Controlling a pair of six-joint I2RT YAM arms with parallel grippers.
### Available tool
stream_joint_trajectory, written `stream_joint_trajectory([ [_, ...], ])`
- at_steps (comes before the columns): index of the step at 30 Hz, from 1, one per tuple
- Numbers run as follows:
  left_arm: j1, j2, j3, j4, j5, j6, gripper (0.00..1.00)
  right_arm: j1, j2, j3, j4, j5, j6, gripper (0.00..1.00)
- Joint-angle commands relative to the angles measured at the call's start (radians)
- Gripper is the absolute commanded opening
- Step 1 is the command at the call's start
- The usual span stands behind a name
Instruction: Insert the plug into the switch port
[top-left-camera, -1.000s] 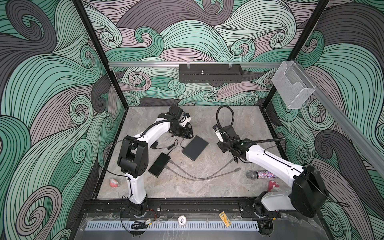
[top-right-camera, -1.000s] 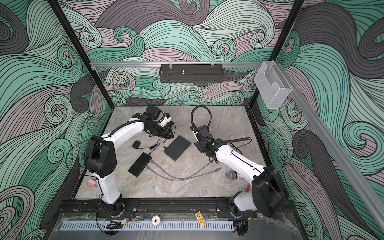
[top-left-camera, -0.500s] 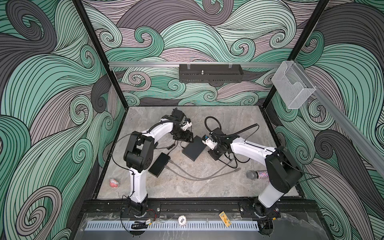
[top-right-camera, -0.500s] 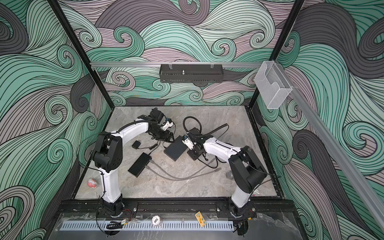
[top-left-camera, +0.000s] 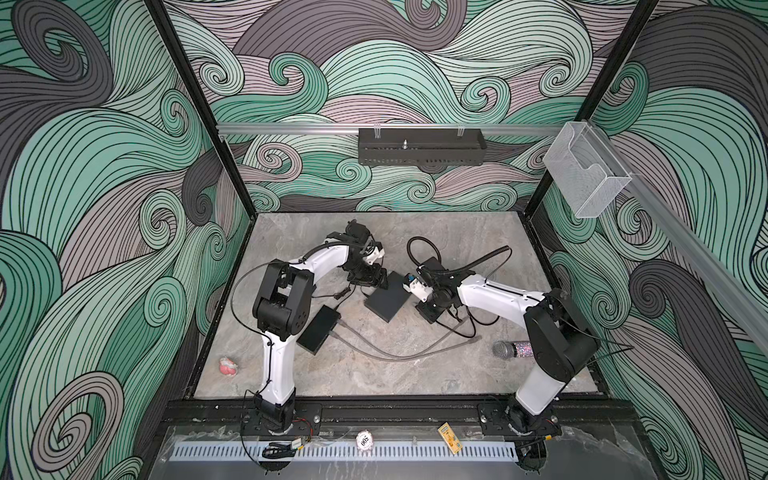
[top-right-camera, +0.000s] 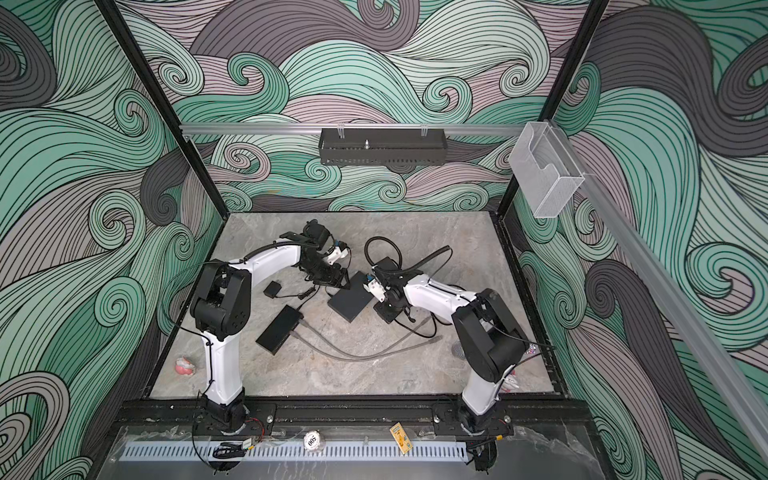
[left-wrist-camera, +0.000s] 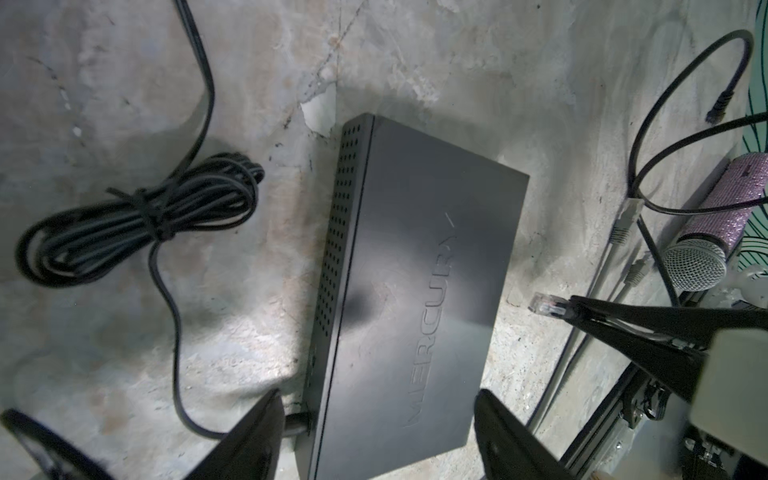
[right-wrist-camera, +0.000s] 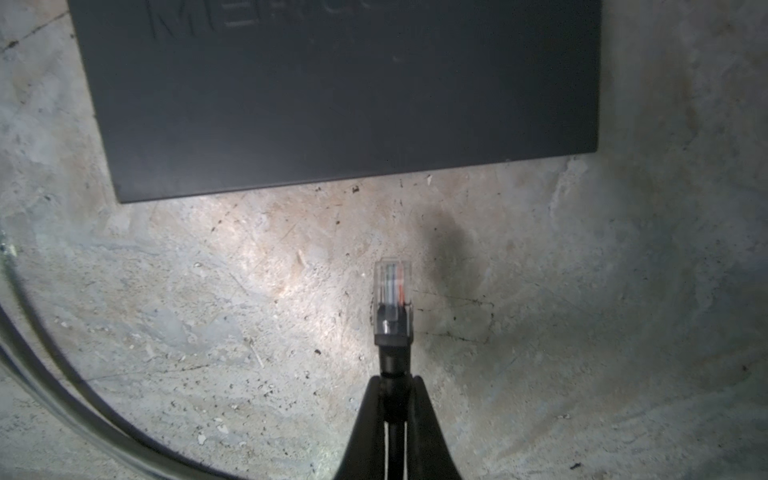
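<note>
The black switch (top-left-camera: 388, 300) (top-right-camera: 349, 300) lies flat mid-table, marked MERCURY on top (left-wrist-camera: 415, 291) (right-wrist-camera: 332, 104). Its ports do not show in any view. My left gripper (top-left-camera: 370, 279) (left-wrist-camera: 378, 415) hangs open over the switch's far end, one finger on each side and neither touching it. My right gripper (top-left-camera: 419, 309) (right-wrist-camera: 395, 386) is shut on the black boot of the clear plug (right-wrist-camera: 392, 297) (left-wrist-camera: 544, 304). The plug points at the switch's long side with a short gap of bare table between them.
A second black box (top-left-camera: 318, 334) with grey cables lies front left of the switch. A bundled black cord (left-wrist-camera: 137, 224) and a small adapter (top-right-camera: 273, 289) sit to the left. A glittery microphone (top-left-camera: 513, 349), loose grey plugs (left-wrist-camera: 623, 224) and a pink toy (top-left-camera: 227, 365) also lie on the table.
My right arm swung in from the back right, bringing the plug beside the switch. My left gripper came down over the switch's far end.
</note>
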Motion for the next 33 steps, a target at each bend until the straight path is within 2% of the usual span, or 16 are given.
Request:
stream_joint_trajectory([
  [1, -0.003, 0.023, 0.042, -0.039, 0.018, -0.009, 0.74, 0.008, 0.014, -0.005, 0.023, 0.037, -0.002, 0.00],
  [18, -0.002, 0.063, 0.047, -0.029, 0.034, -0.001, 0.74, 0.057, 0.035, -0.007, 0.047, 0.080, 0.019, 0.00],
  [24, -0.002, 0.077, 0.058, -0.037, 0.046, -0.002, 0.69, 0.068, 0.023, -0.019, 0.062, 0.104, 0.032, 0.00],
  [33, -0.003, 0.084, 0.059, -0.033, 0.046, -0.008, 0.70, 0.069, 0.033, -0.013, 0.052, 0.108, 0.030, 0.00],
])
